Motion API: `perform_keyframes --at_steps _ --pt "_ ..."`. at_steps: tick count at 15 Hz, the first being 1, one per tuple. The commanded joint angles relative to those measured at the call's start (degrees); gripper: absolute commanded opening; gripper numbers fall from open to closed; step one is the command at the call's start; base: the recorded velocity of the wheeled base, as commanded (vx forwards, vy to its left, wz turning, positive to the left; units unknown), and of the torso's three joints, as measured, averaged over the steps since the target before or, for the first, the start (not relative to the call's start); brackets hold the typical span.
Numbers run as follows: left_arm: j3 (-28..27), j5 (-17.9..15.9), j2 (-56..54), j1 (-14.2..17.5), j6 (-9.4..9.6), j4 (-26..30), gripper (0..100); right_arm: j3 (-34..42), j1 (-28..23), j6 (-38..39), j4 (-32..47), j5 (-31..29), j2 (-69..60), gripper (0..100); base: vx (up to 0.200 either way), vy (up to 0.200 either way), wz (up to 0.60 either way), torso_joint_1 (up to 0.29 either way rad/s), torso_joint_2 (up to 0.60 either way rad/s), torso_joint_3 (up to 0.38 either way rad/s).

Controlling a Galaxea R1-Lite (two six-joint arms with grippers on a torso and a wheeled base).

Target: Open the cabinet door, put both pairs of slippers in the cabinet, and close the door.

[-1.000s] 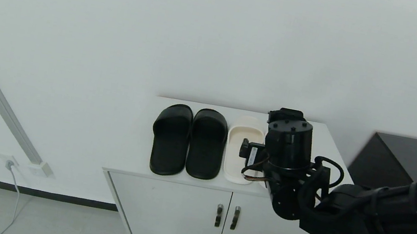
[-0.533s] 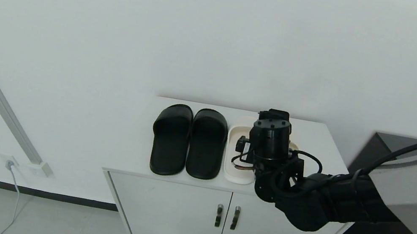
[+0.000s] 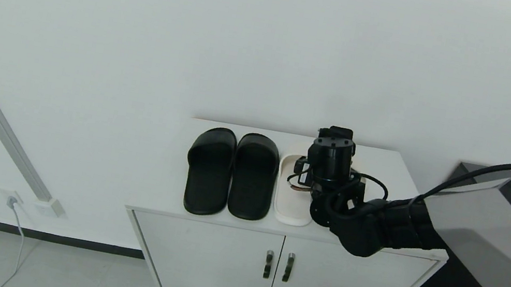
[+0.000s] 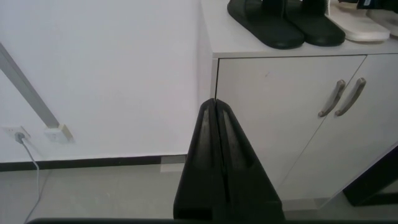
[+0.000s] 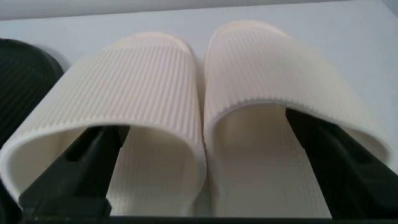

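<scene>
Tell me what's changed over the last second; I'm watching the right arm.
The right arm pushed forward across the cabinet top, away from its front edge, bringing the right gripper up to the white slippers. Its open fingers now sit one under each strap. Nothing is lifted yet. The black slippers and both shut cabinet doors stayed as they were.

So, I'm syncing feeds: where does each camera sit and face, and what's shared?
Head: high, looking down on the cabinet; right arm shows.
Left wrist: low, facing the closed doors; shut left gripper shows.
Right wrist: low over the cabinet top, facing the white slippers; right gripper fingers under their straps.
Shared: black slippers, all three.
</scene>
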Motion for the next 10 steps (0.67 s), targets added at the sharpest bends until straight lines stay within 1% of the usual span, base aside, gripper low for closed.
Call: perform_keyframes --at_steps 1,8,10 --pt "-0.01 0.01 -0.01 0.00 0.02 -0.01 0 -2.13 -0.37 -0.27 -0.05 0.02 1.89 0 0.000 0.000 0.00 0.000 0.00 0.000" --pt "-0.01 0.01 -0.01 0.00 0.02 -0.01 0 -1.78 -0.29 -0.98 -0.14 -0.16 -0.22 0 0.000 0.000 0.00 0.000 0.00 0.000" --pt "-0.01 0.01 -0.01 0.00 0.02 -0.01 0 0.86 -0.29 -2.03 -0.23 -0.33 -2.95 0 0.000 0.000 0.00 0.000 0.00 0.000"
